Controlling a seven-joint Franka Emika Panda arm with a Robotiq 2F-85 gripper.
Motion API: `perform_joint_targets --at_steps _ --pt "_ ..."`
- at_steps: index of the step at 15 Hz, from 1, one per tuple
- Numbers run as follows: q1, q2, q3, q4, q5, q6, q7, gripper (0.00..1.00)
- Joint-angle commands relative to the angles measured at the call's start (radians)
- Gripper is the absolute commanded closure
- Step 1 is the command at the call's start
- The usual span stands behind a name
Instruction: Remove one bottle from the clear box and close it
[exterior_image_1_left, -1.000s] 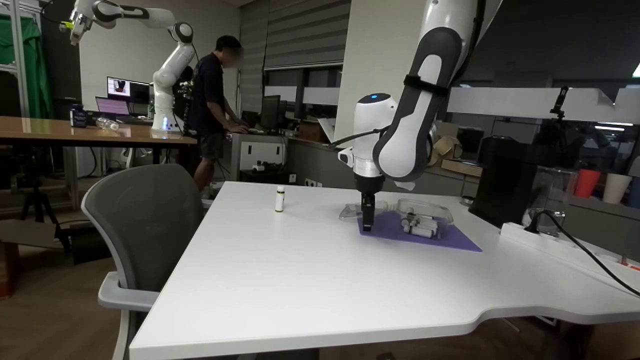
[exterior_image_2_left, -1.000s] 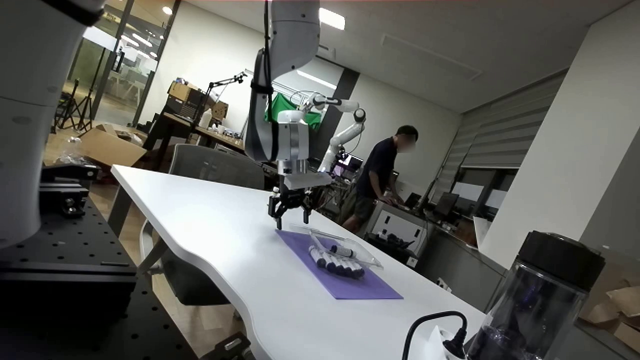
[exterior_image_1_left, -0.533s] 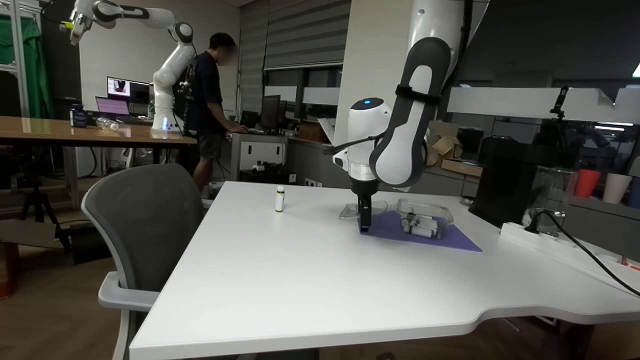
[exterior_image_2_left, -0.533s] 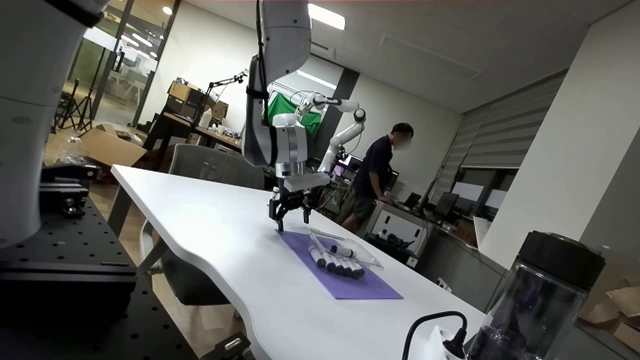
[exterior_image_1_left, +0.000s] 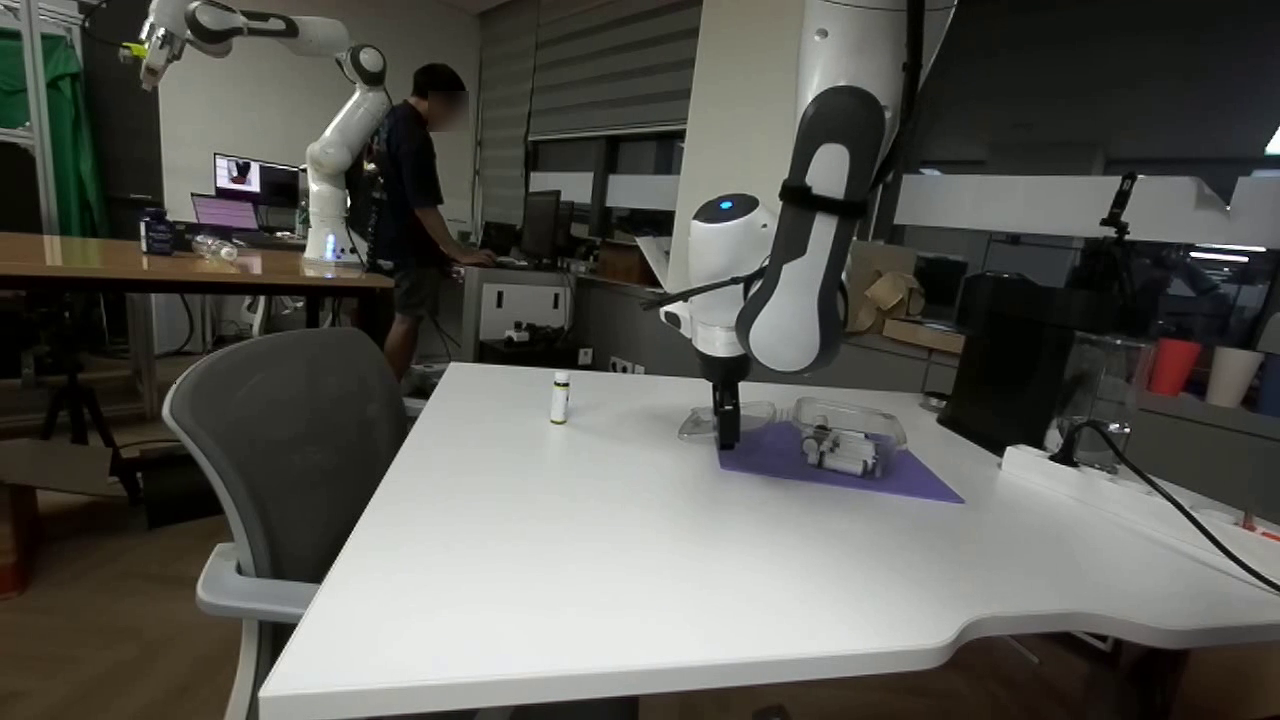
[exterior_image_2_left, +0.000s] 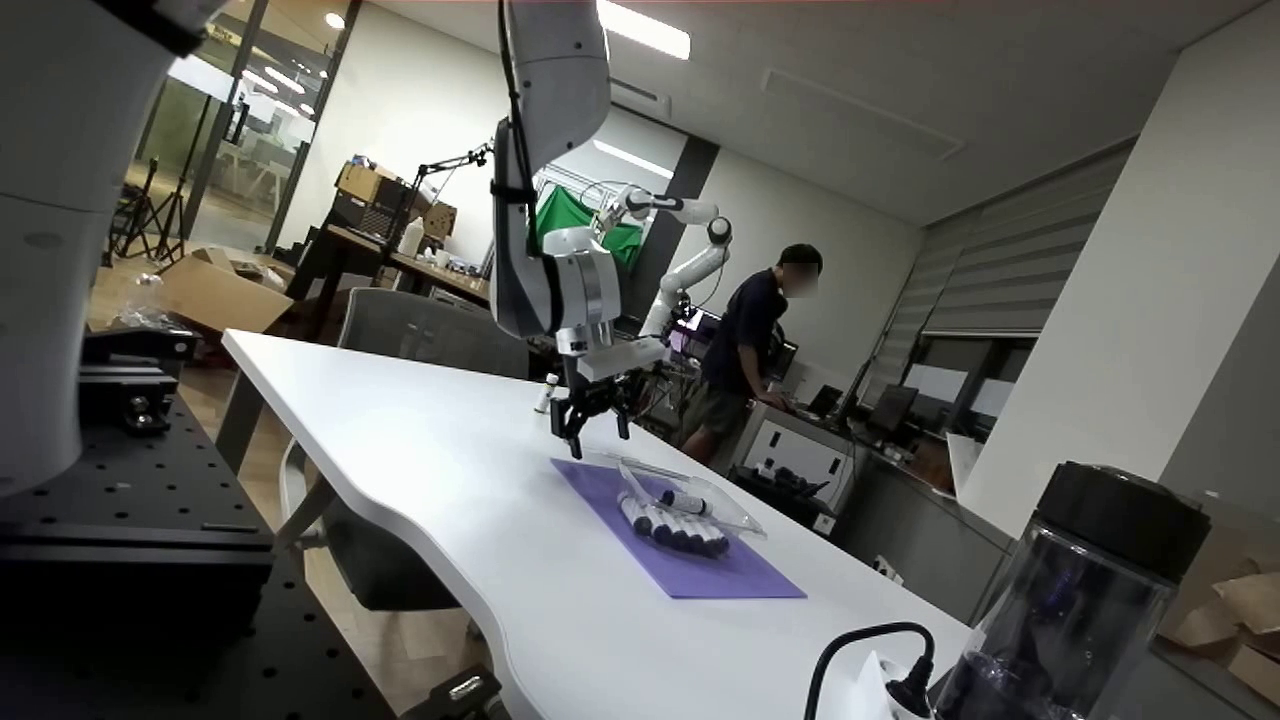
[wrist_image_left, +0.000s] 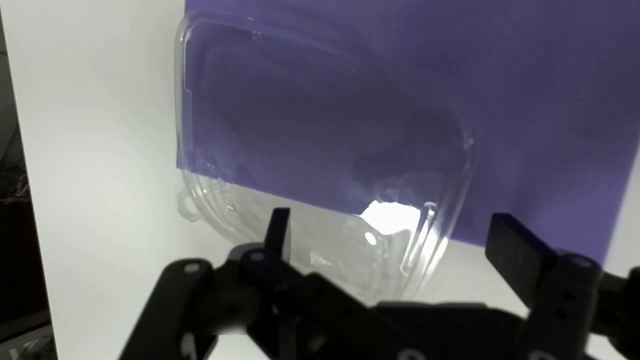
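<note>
On the purple mat (exterior_image_2_left: 735, 578): clear box (exterior_image_1_left: 855, 413), open, bottles (exterior_image_2_left: 684, 529) lying inside, one atop the rest.
Lid (wrist_image_left: 315, 125): laid back beside it, partly off the mat.
Loose bottle (exterior_image_1_left: 559, 402): upright on the counter (exterior_image_1_left: 600, 560), well apart.
Jaws: apart, near the lid.

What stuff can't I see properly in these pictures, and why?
Any writing on the upright bottle: too small, in both exterior views.
Face of the man: blurred, in both exterior views.
Part of the clear lid: hidden behind the gripper, in the wrist view.
Bottles in the clear box: outside the wrist view's edge.
</note>
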Motion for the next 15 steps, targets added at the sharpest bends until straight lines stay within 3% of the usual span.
perform_joint_targets --at_steps 1,4,5,6,9,15 --pt "0.068 0.069 -0.087 0.038 -0.009 0.049 0.063 0.0" --pt "0.115 0.115 -0.138 0.046 0.003 0.093 0.076 0.0" --pt "0.119 0.125 -0.148 0.058 -0.042 0.099 0.12 0.0" --pt "0.159 0.151 -0.187 0.054 0.002 0.126 0.104 0.0" --pt "0.25 0.213 -0.291 0.061 -0.003 0.182 0.172 0.0" --pt "0.441 0.365 -0.475 0.025 0.204 0.285 0.143 0.0"
